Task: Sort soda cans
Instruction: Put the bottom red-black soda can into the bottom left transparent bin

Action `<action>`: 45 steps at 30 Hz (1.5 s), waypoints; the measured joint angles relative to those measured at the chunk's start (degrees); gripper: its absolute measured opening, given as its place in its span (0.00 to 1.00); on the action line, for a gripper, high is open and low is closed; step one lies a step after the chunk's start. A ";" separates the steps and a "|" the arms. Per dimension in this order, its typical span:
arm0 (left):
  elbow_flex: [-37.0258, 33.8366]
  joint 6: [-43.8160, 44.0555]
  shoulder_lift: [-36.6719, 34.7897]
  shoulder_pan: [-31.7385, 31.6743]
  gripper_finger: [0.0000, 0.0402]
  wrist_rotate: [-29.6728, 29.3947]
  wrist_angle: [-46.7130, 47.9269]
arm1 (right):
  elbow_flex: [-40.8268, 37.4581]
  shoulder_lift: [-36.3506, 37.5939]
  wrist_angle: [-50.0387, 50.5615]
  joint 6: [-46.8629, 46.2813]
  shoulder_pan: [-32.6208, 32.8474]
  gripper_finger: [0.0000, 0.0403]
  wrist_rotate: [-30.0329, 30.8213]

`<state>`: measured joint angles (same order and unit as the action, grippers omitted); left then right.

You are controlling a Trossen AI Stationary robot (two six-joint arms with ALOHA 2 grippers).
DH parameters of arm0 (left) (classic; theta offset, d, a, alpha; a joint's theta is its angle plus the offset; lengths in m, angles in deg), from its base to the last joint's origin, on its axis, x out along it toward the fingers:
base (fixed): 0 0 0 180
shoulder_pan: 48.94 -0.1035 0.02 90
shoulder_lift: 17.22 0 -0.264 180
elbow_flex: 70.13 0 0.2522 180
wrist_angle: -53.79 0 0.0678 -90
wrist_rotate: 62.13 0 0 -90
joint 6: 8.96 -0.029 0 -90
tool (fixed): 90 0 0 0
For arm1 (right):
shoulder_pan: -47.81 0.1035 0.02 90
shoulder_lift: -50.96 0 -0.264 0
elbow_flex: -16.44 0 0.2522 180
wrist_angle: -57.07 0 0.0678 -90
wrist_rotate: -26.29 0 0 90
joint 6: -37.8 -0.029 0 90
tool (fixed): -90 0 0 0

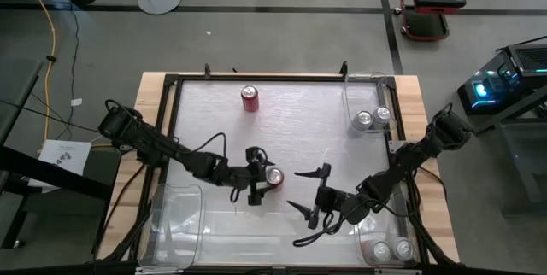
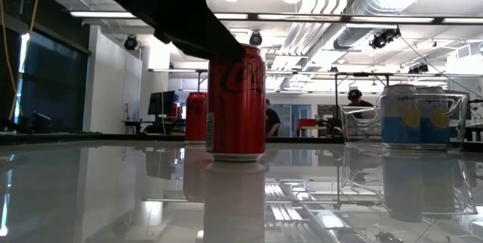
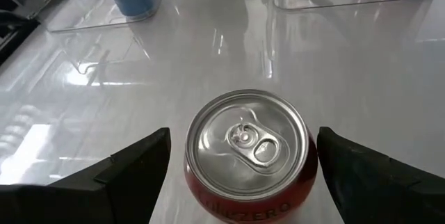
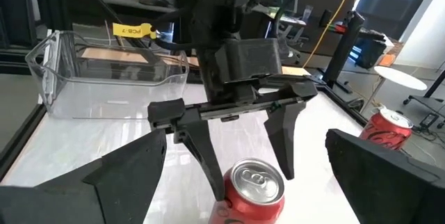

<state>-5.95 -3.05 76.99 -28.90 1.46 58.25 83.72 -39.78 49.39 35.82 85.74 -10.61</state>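
Note:
A red soda can (image 1: pixel 273 177) stands upright on the table's middle. My left gripper (image 1: pixel 267 177) is open around it, one finger on each side with a gap showing only on the left side in the left wrist view (image 3: pixel 243 147). The can's silver top (image 3: pixel 247 140) shows between the fingers. My right gripper (image 1: pixel 296 190) is open and empty just to the can's right, facing it. A second red can (image 1: pixel 249 98) stands at the far middle. Two silver cans (image 1: pixel 372 119) stand in the far right bin, and two more (image 1: pixel 391 249) in the near right bin.
An empty clear bin (image 1: pixel 175 224) sits at the near left corner. The clear bins at far right (image 1: pixel 363 96) and near right (image 1: pixel 376 258) hold the silver cans. A black frame (image 1: pixel 256 77) runs round the table. Bare table lies between the two red cans.

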 joint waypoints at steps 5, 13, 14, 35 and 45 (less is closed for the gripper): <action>0.06 1.43 0.53 -0.53 0.84 0.95 0.27 | 0.00 0.00 0.70 -1.01 0.00 0.95 -0.01; 0.07 0.03 3.78 -0.51 0.84 0.82 -2.56 | 0.00 0.00 1.64 -2.13 0.00 0.95 0.02; 0.07 -0.02 3.78 -0.51 0.84 0.82 -2.67 | 0.00 0.00 1.86 -2.15 0.00 0.95 0.01; -0.04 -0.16 1.71 -0.14 0.71 0.61 -3.13 | 0.00 0.00 2.96 -3.60 0.00 0.95 0.04; 6.75 5.42 -11.80 6.80 0.69 -7.38 22.98 | 0.00 0.00 3.66 -4.03 0.00 0.95 0.06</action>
<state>0.80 2.37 65.19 -22.10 -5.92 81.23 83.72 -39.78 53.05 31.78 85.74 -10.55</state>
